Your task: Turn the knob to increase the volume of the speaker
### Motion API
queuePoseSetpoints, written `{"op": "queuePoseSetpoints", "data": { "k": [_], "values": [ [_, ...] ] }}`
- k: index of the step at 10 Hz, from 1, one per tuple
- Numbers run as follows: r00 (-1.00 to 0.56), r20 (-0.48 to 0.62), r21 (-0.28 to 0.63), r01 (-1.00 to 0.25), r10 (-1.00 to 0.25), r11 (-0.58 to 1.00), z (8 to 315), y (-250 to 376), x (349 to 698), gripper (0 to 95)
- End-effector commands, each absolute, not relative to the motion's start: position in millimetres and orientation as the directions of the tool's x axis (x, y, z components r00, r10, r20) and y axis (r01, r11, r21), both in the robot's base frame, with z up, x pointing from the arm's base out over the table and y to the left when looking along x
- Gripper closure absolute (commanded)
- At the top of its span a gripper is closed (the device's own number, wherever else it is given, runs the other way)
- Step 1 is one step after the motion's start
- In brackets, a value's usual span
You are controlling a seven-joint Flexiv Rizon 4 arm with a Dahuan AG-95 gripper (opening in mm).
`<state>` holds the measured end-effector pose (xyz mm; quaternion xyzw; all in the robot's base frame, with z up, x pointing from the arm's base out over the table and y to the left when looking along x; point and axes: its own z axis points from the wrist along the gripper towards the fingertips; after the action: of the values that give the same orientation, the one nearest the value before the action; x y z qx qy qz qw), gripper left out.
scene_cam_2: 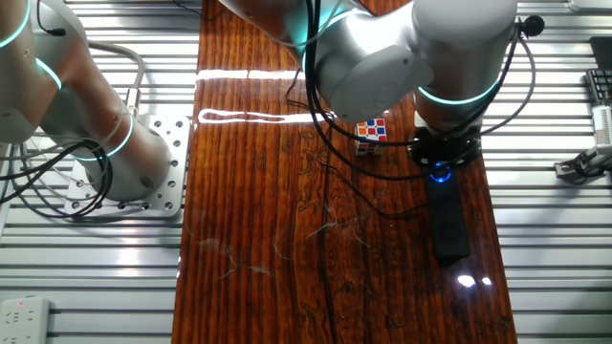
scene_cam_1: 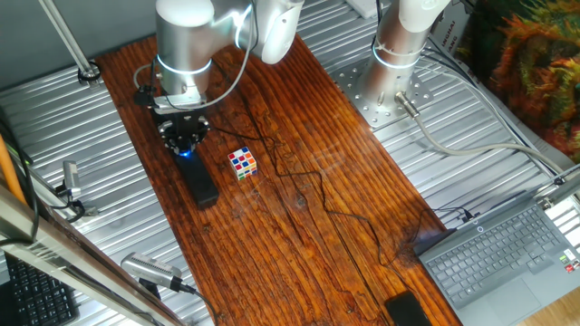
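Observation:
The speaker (scene_cam_1: 200, 184) is a long matte black bar lying on the wooden table; it also shows in the other fixed view (scene_cam_2: 448, 222). Its knob (scene_cam_1: 187, 151) glows blue at the far end, and the glow shows in the other view too (scene_cam_2: 440, 174). My gripper (scene_cam_1: 185, 143) points straight down on the knob, its black fingers closed around it, and it shows in the other view as well (scene_cam_2: 441, 162). The fingers hide most of the dial.
A multicoloured puzzle cube (scene_cam_1: 242, 163) stands just right of the speaker, also in the other view (scene_cam_2: 371, 134). A thin black cable runs across the table. A small black device (scene_cam_1: 408, 311) and a laptop (scene_cam_1: 507, 254) sit near the front right. A second arm's base (scene_cam_2: 115, 162) stands beside the table.

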<state>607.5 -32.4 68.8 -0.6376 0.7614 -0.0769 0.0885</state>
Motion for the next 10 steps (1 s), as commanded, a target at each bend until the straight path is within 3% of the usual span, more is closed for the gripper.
{"op": "queuePoseSetpoints", "data": {
  "k": [1,10],
  "values": [
    [-0.378,-0.064,-0.263,-0.886,-0.924,0.381,68.5,-33.1,607.9,95.0],
    [-0.535,-0.134,-0.211,-0.807,-0.834,0.551,69.3,-32.9,609.4,95.0]
  ]
}}
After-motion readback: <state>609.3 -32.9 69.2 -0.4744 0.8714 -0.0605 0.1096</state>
